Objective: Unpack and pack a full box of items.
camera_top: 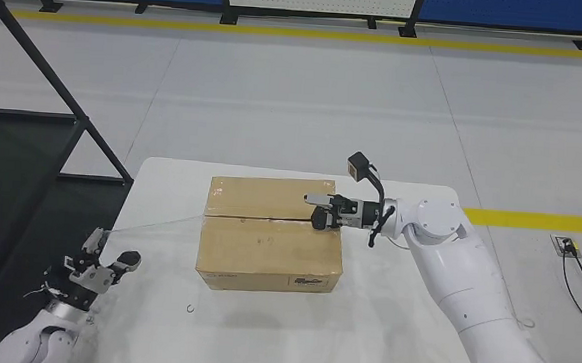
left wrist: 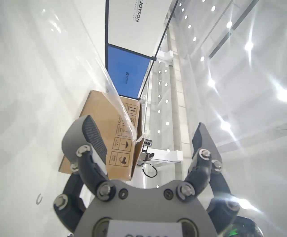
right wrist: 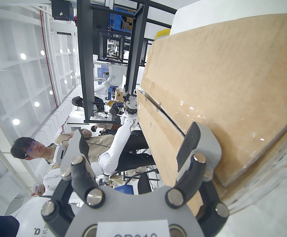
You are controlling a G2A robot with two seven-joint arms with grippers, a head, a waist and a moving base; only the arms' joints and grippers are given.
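Observation:
A brown cardboard box [camera_top: 272,239] stands in the middle of the white table [camera_top: 392,328], its top flaps down, with a thin dark gap along the centre seam [right wrist: 167,116]. My right gripper [camera_top: 319,209] is open at the box's right top edge; one fingertip [right wrist: 190,143] rests on the lid by the seam and the other is off the box. My left gripper [camera_top: 106,262] is open near the table's front left corner, well away from the box [left wrist: 107,132]. A strip of clear tape [left wrist: 118,105] stretches from the box top toward it.
A small ring-shaped scrap [camera_top: 192,309] lies on the table in front of the box. A black metal frame [camera_top: 64,128] stands off the table's left side. The table front and right of the box is bare.

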